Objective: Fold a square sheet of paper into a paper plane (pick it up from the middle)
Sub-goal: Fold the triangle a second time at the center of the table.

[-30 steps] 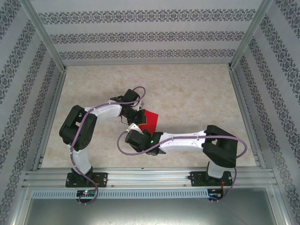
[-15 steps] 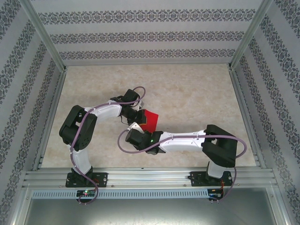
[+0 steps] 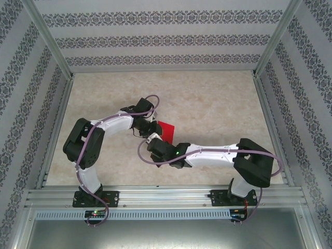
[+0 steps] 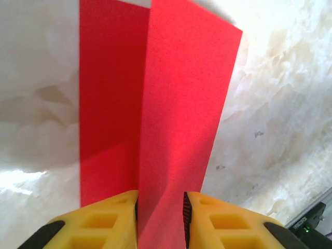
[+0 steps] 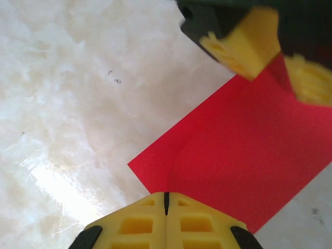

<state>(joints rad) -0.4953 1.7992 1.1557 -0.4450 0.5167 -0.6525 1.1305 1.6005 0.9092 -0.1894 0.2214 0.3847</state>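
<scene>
Fingers of the left gripper (image 4: 161, 199), parted, straddle the thin bright red folded sheet of paper (image 4: 181, 104), which rests on the pale marbled tabletop (image 3: 218, 98) running lengthwise toward 12 o'clock from them, while the right gripper (image 5: 166, 196), pressed together at another edge, has it spreading toward 2 o'clock.

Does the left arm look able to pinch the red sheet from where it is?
Likely yes: the square sheet of paper runs straight between the left gripper's slightly parted jaws, and the right gripper, shut at another edge, is not between them.
</scene>
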